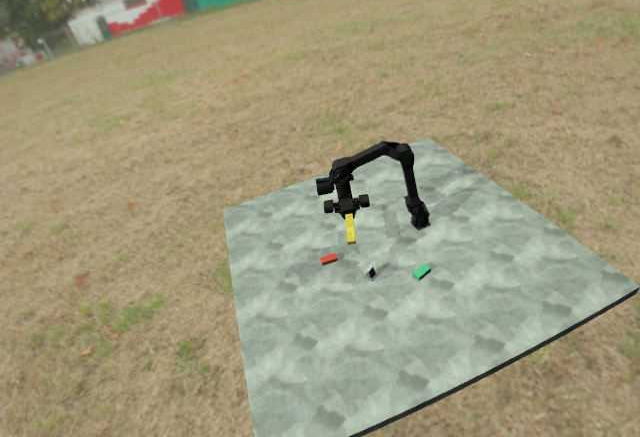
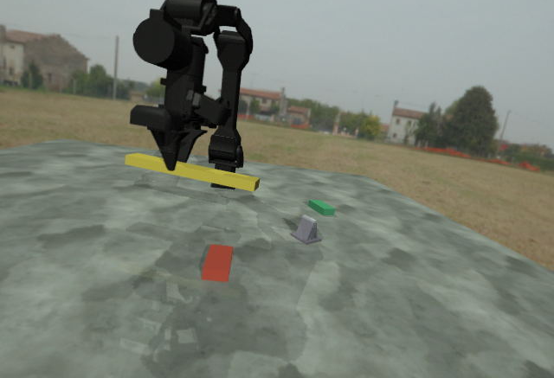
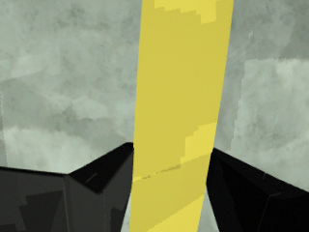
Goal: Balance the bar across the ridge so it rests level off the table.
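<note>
Carrying step: hand [image 2: 175,166] pinches the bar [image 2: 192,171] off-centre, held clear above the worktop [image 2: 402,297], well apart from the ridge [image 2: 306,229]. Next move calls for bringing the bar's middle over the ridge crest, keeping it level, lowering, then releasing.

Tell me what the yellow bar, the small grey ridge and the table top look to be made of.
Yellow bar: probably painted wood or plastic; flat matte colour, sharp edges, no grain or gloss.
Grey ridge: looks like moulded plastic or dull metal; plain pale grey faces with crisp folds.
Table top: resembles polished stone or marble; mottled grey-green veining, and a faint reflection under the red block.
</note>
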`<control>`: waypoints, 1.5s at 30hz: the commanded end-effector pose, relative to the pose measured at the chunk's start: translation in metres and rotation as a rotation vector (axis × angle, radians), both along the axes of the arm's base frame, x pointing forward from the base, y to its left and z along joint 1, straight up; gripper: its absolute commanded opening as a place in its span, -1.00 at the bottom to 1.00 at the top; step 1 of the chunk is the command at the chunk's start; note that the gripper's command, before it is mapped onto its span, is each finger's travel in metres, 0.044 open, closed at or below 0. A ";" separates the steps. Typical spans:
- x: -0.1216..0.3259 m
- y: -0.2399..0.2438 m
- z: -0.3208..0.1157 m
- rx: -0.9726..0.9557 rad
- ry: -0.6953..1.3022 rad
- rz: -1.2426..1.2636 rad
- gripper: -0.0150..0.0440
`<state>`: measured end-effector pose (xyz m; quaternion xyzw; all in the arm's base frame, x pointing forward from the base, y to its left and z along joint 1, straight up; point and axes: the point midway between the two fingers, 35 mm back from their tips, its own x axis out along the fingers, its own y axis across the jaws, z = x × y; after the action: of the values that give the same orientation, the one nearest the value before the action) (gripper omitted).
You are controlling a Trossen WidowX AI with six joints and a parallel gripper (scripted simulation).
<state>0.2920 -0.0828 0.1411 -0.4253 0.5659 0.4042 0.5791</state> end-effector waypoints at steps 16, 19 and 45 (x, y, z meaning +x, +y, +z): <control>0.022 0.069 0.000 0.003 0.004 0.293 -0.49; 0.025 0.080 0.000 0.002 0.004 0.337 -0.49; 0.033 0.178 0.002 -0.001 0.003 0.712 -0.49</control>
<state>0.3248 0.0809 0.1435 -0.5867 0.3994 0.5672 0.4178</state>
